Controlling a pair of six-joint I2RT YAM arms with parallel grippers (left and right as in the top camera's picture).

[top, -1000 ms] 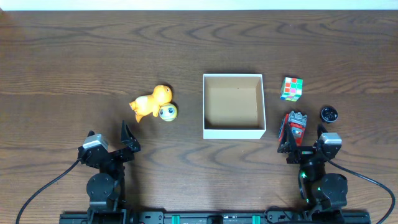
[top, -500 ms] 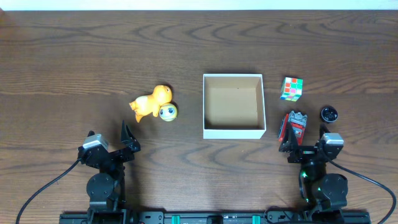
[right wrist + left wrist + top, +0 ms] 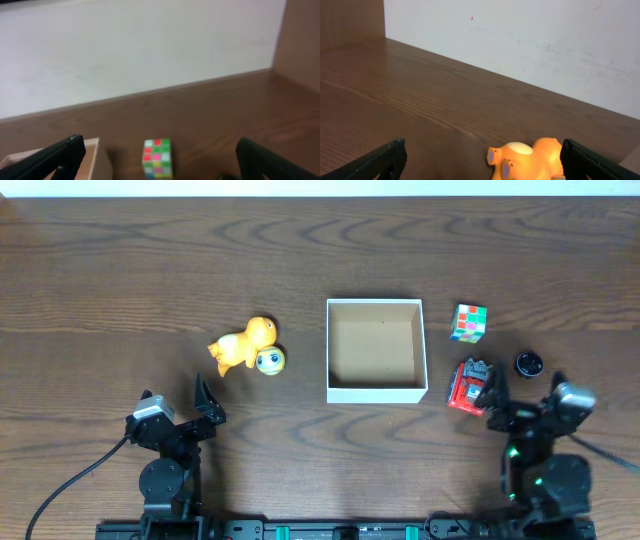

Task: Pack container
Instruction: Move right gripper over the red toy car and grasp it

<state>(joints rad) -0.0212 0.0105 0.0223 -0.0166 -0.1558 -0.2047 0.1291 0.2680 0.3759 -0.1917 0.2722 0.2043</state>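
Our left fingers (image 3: 382, 161) stand wide apart with nothing between them, well above the bench (image 3: 100, 280) at its near left. Our right fingers (image 3: 56, 156) are spread just as wide and also hold nothing, at the near right.

Just ahead of the left fingers, a little to the right, an orange toy creature (image 3: 240, 345) lies on its side. A small yellow ball with a face (image 3: 269, 360) touches it. In the left wrist view the creature (image 3: 530, 159) sits low in the frame, between the two finger tips but farther off.

Right by the inner right finger lies a red toy figure (image 3: 468, 385), beside the near right corner of the container (image 3: 376, 392). Beyond the figure stands a colourful puzzle cube (image 3: 468, 322), and a small black round thing (image 3: 529, 363) rests to the right; we cannot tell what it is.

The container sits near the middle of the bench, between the two groups of toys. It is a square white box with thin walls and a tan inside, with nothing in it.

The bench is dark brown wood with a strong grain running across. A plain white wall (image 3: 520, 35) rises at its far edge. Brown wooden panels close both ends, one at the left (image 3: 350, 20) and one at the right (image 3: 300, 40). Black cables (image 3: 70, 480) trail from the grippers.
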